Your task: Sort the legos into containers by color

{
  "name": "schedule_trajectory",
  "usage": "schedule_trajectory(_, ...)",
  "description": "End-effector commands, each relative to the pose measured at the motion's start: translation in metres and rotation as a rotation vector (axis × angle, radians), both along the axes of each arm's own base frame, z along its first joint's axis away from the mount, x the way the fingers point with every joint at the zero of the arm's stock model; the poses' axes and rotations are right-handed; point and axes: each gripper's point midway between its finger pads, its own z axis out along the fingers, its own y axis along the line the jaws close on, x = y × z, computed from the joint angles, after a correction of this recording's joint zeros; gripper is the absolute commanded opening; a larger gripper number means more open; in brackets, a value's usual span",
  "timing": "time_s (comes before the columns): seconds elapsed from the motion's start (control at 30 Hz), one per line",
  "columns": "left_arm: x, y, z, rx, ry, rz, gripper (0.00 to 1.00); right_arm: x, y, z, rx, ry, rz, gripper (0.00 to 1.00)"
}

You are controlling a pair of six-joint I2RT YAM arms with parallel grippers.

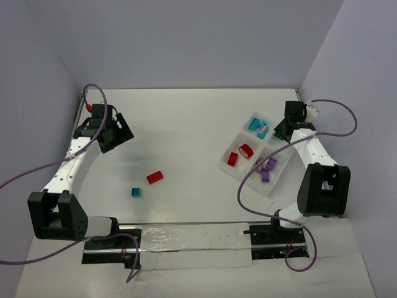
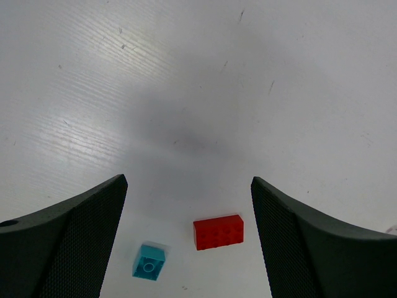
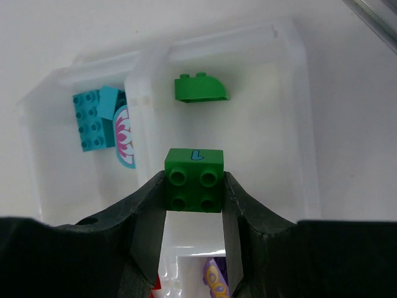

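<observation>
Green brick (image 3: 193,180) sits pinched in the right fingers (image 3: 149,217), poised over the tray (image 3: 291,43) compartment where one curved green piece (image 3: 200,88) lies. Dropping it there looks like the step in hand, and it needs only parted fingers. Left fingers (image 2: 80,242) gape wide above the bench (image 2: 186,74), over one red brick (image 2: 218,231) and one teal brick (image 2: 149,261). Sorted in the tray are two red legos (image 1: 232,159), about three purple legos (image 1: 267,169) and two or three teal legos (image 1: 257,126) (hard to split).

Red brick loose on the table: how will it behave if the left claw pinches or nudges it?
The red brick looks like rigid plastic, so it probably won't flex. Lying flat and boxy, it's unlikely to roll or tip. On the smooth table it may slide or twist if nudged off-centre.
</observation>
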Motion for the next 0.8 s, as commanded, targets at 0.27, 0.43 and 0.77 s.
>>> schedule_trajectory(0.27, 0.013, 0.001, 0.026, 0.002, -0.069, -0.009, 0.89, 0.019, -0.017, -0.001, -0.030, -0.030, -0.037, 0.76)
schedule_trajectory(0.43, 0.013, 0.000, 0.028, -0.002, -0.076, -0.008, 0.89, 0.020, -0.007, 0.027, -0.057, -0.087, 0.024, 0.75)
schedule_trajectory(0.77, 0.012, 0.009, 0.024, 0.041, -0.050, 0.020, 0.89, 0.006, 0.219, 0.081, -0.110, -0.191, 0.732, 0.73)
